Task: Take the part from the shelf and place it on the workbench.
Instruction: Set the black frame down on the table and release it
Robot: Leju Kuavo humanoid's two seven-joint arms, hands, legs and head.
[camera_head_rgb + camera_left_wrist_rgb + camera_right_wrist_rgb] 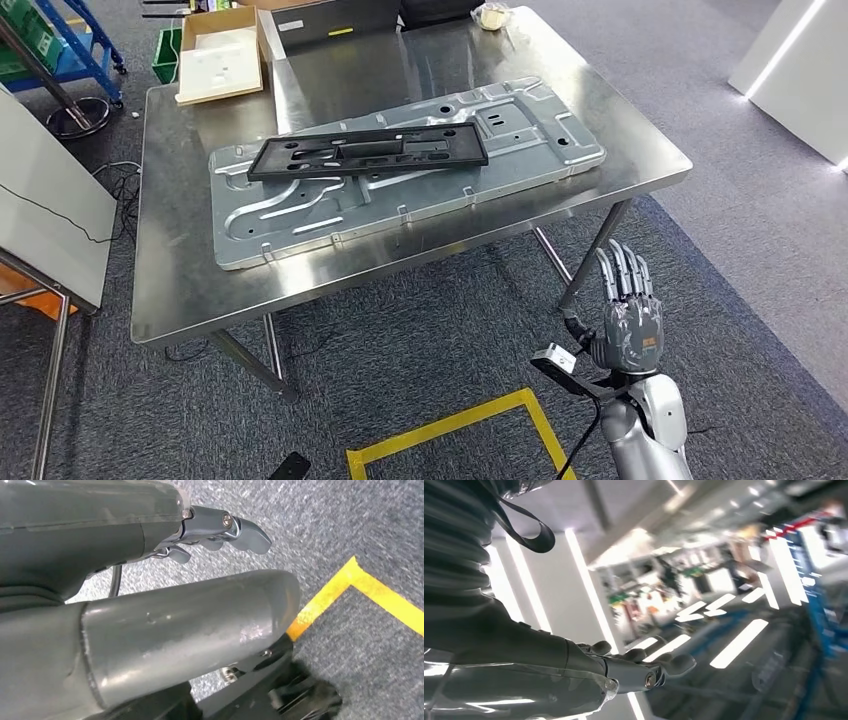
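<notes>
The right hand (627, 318) is raised off the near right corner of the workbench (170, 290), fingers (622, 272) stretched straight and a little apart, nothing in it. It stands over the carpet, clear of the table's edge and above the level of the top. The left hand (220, 530) hangs low beside the robot's body, over the grey carpet and near a corner of yellow floor tape (360, 587); its fingers are stretched open with nothing between them.

Ahead of the right hand and off to its left, well apart from it, the black part (368, 152) lies flat on a large pressed metal panel (330, 215) that rests on the workbench top. The part's long axis runs across the table, roughly crosswise to the way the raised fingers point, and its right end is the end closer to that hand. By the look of it the part is already set down where the task wants it, and the right hand is the nearer one should it need another touch. Beyond the part, at the far side, sits an open cardboard box (217, 55).
</notes>
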